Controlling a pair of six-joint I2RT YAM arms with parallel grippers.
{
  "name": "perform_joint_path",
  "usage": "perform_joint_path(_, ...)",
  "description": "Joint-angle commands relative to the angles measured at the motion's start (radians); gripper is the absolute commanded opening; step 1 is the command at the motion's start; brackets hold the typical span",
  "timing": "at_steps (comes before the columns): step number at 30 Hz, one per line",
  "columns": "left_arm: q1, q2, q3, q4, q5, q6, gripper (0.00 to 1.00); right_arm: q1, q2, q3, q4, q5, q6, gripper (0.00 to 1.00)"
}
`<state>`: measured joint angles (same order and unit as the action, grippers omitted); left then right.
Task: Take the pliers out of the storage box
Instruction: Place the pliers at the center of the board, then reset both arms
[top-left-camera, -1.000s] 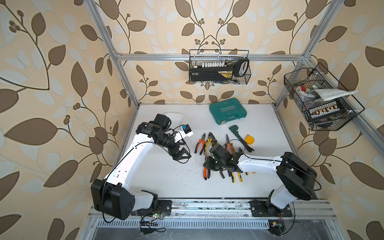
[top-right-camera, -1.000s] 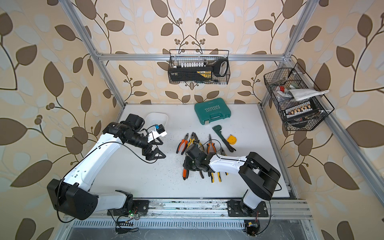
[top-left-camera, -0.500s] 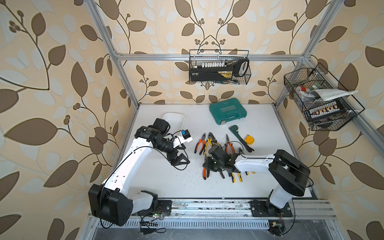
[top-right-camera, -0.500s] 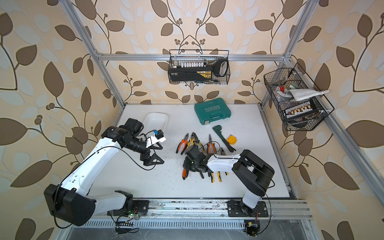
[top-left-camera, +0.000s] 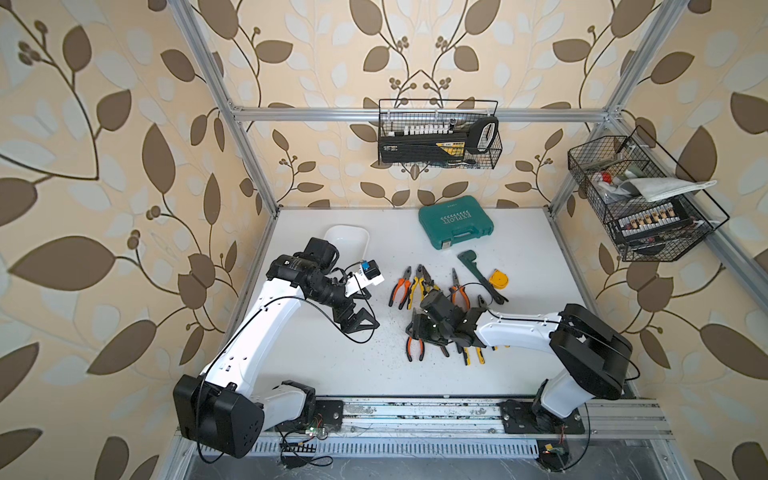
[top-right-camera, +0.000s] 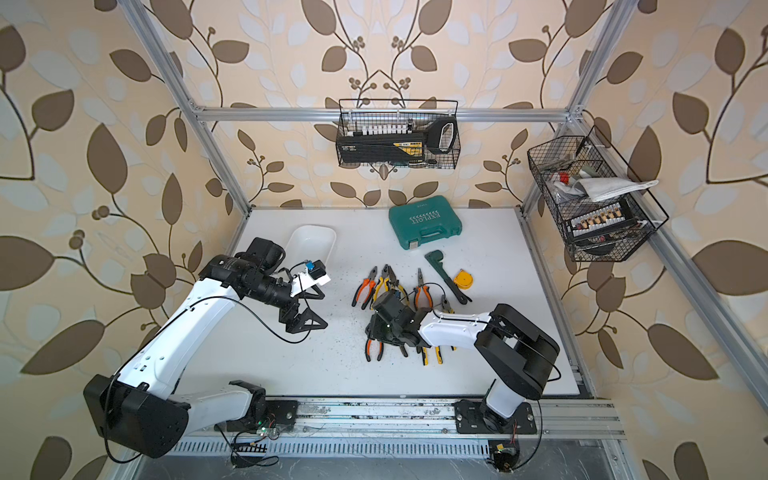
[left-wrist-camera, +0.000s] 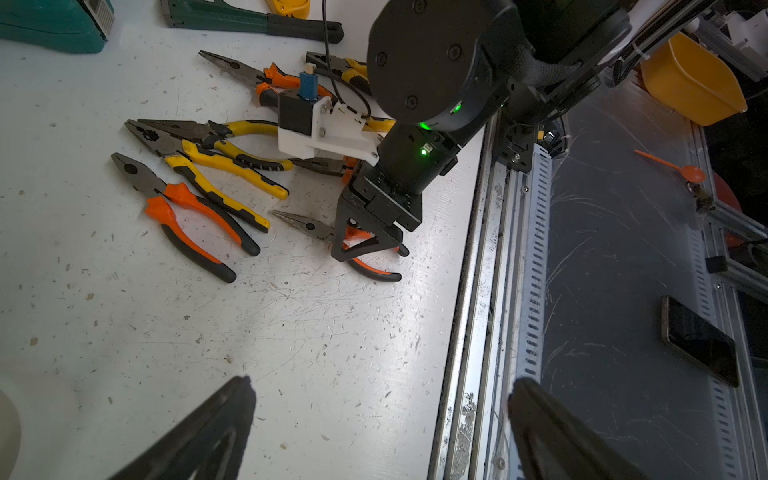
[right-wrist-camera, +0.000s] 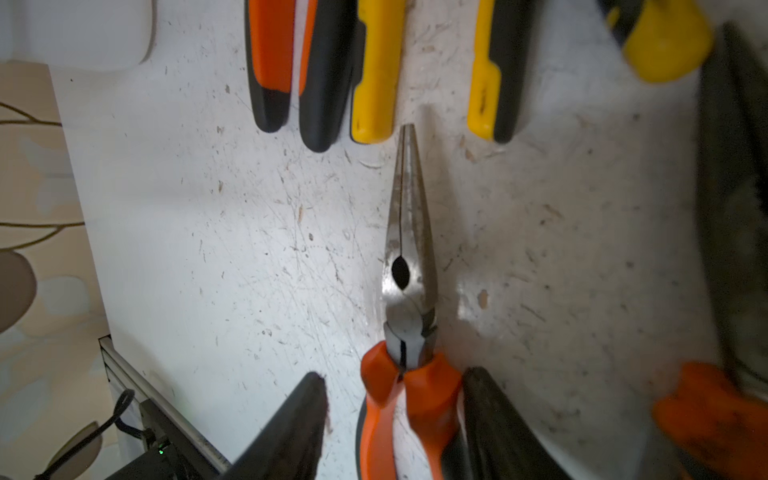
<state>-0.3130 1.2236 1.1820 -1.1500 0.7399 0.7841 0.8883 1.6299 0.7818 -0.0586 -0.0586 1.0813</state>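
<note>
I count about eight pliers (top-left-camera: 401, 286), some half hidden, one storage box (top-left-camera: 347, 243) at ten o'clock, one tool case (top-left-camera: 456, 221), one pipe wrench (top-left-camera: 478, 274), one tape measure (top-left-camera: 498, 279), and two wire baskets (top-left-camera: 496, 141) at twelve and two.

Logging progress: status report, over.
Left tool open over table. Right tool open astride orange needle-nose pliers on table. Storage box looks empty. Other pliers crowd close.
</note>
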Motion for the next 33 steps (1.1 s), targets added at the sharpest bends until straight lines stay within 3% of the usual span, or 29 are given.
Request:
perform_joint_path(1, 0.012, -0.024, -0.007, 0.002, 0.032, -0.001, 0.99, 0.014, -0.019, -0.022, -0.047, 0.012, 0.018, 0.53)
perform_joint_path(8, 0.012, -0.027, -0.015, 0.046, 0.021, -0.037, 0.99, 0.023, -0.045, 0.014, -0.133, 0.059, -0.037, 0.61)
perform_joint_path(16, 0.032, -0.021, -0.038, 0.306, -0.146, -0.3, 0.99, 0.012, -0.247, 0.045, -0.28, 0.254, -0.23, 0.99)
perform_joint_path(21, 0.086, -0.013, -0.049, 0.495, -0.357, -0.486, 0.99, -0.073, -0.401, 0.052, -0.349, 0.319, -0.372, 0.99)
perform_joint_path(26, 0.162, -0.007, -0.07, 0.643, -0.566, -0.615, 0.99, -0.168, -0.555, 0.046, -0.373, 0.487, -0.542, 1.0)
perform_joint_path(29, 0.215, -0.004, -0.09, 0.698, -0.694, -0.71, 0.99, -0.23, -0.648, -0.027, -0.26, 0.58, -0.687, 0.99)
perform_joint_path(31, 0.264, -0.006, -0.118, 0.723, -0.761, -0.793, 0.99, -0.299, -0.71, -0.112, -0.125, 0.578, -0.788, 0.99)
perform_joint_path(33, 0.303, -0.008, -0.151, 0.754, -0.75, -0.8, 0.99, -0.397, -0.743, -0.181, -0.009, 0.52, -0.852, 0.99)
